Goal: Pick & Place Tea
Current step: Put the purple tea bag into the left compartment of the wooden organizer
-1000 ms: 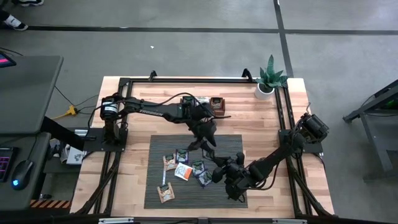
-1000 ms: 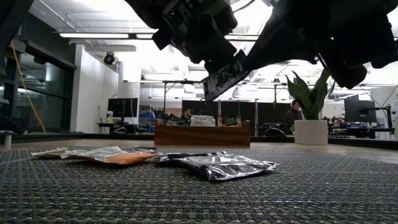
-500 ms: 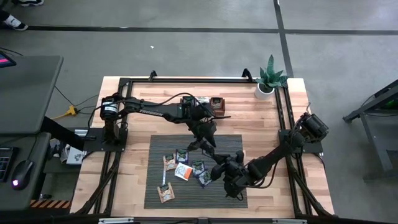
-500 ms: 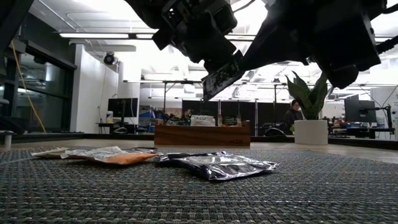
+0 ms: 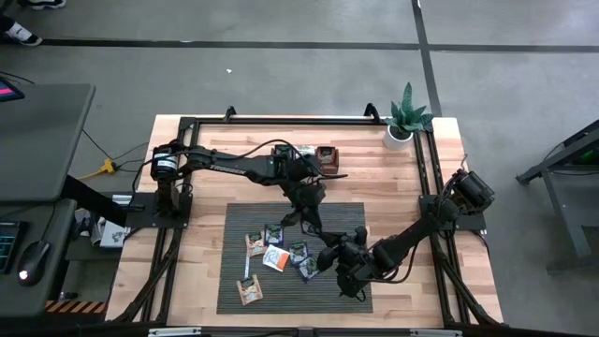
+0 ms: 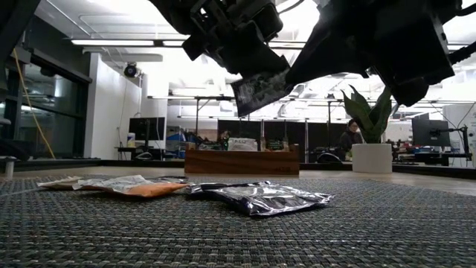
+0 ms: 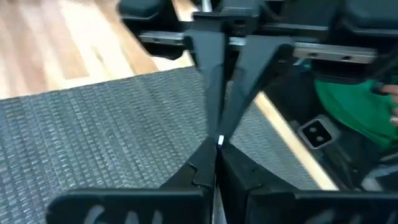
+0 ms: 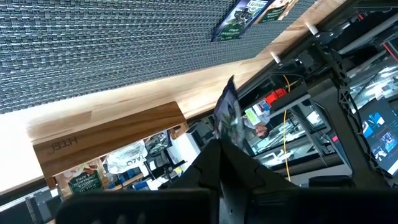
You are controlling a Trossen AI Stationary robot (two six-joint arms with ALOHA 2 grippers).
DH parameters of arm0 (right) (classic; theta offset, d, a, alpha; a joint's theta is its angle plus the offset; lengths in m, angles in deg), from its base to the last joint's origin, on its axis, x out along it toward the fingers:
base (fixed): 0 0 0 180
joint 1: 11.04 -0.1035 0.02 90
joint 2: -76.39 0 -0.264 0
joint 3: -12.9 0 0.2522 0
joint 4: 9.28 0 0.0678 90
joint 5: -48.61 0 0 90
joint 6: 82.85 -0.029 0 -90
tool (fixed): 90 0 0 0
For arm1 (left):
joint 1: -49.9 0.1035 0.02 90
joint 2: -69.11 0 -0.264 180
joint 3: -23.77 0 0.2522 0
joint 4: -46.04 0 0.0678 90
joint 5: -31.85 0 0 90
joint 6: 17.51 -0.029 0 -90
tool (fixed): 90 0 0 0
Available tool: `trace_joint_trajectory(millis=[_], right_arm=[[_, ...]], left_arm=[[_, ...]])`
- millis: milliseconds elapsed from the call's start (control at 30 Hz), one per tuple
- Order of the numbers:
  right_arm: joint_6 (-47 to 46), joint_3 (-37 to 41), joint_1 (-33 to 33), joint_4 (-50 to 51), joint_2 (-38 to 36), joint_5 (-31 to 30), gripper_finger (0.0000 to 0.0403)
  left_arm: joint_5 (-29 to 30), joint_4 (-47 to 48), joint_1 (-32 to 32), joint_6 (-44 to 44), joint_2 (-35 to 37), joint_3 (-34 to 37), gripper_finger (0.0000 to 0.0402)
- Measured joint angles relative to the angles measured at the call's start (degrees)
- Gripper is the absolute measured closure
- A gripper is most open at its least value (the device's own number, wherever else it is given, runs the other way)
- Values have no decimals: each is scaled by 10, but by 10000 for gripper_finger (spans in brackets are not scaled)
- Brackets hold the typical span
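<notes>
A dark green-black tea sachet (image 6: pixel 260 88) hangs in the air above the grey mat (image 5: pixel 346 220), between my two grippers. My left gripper (image 5: pixel 314 228) reaches down to it from the far side and is shut on it. My right gripper (image 5: pixel 328 251) comes from the near right and is also shut on it. Several more sachets (image 5: pixel 274 258), orange, white and dark, lie flat on the mat's left half. In the low view they show as a flat heap (image 6: pixel 260 197). My left gripper pinches the sachet between its two fingers (image 7: pixel 205 171), which meet the right gripper's fingers tip to tip. The sachet shows edge-on there, as a thin line (image 7: pixel 219 142). The fingers slant down from the far side. The sachet's lower part (image 6: pixel 256 100) hangs free, clear of the mat. My right gripper pinches one end of the sachet (image 8: pixel 222 138) between its two fingers. The rest of the sachet (image 8: pixel 227 109) sticks out past the fingertips. The sachet is lifted clear and tilted.
A low wooden box (image 5: pixel 314 154) holding sachets stands on the wood just beyond the mat's far edge (image 6: pixel 242 161). A potted plant (image 5: pixel 408 117) stands at the far right corner. A black metal frame (image 5: pixel 426 168) borders the table.
My left gripper, open on either side of the sachet a second ago, has shut on it. The sachet, held throughout by my right gripper, has turned in the hold and shows more of its face in the low view.
</notes>
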Motion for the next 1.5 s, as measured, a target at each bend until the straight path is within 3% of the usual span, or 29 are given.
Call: trace_joint_trajectory(millis=[467, 600, 800, 1100, 1367, 1500], right_arm=[[-72, 0, -4, -24, 0, -1, 397], [-88, 0, -5, -60, 0, -5, 371], [-118, 0, -5, -81, 0, -28, 301], [-308, 0, -6, -32, 0, -57, 218], [-553, 0, -18, -8, 0, -140, 185], [-666, 0, -26, 47, 0, -124, 179]], left_arm=[[-11, 0, 0, -2, 0, 0, 401], [-11, 0, 0, 2, 0, 0, 401], [-7, -5, 0, 2, 0, 0, 401], [39, -4, 0, -28, 0, 0, 401], [68, -2, 16, -59, 1, 0, 401], [69, -3, 28, -61, 1, 0, 401]])
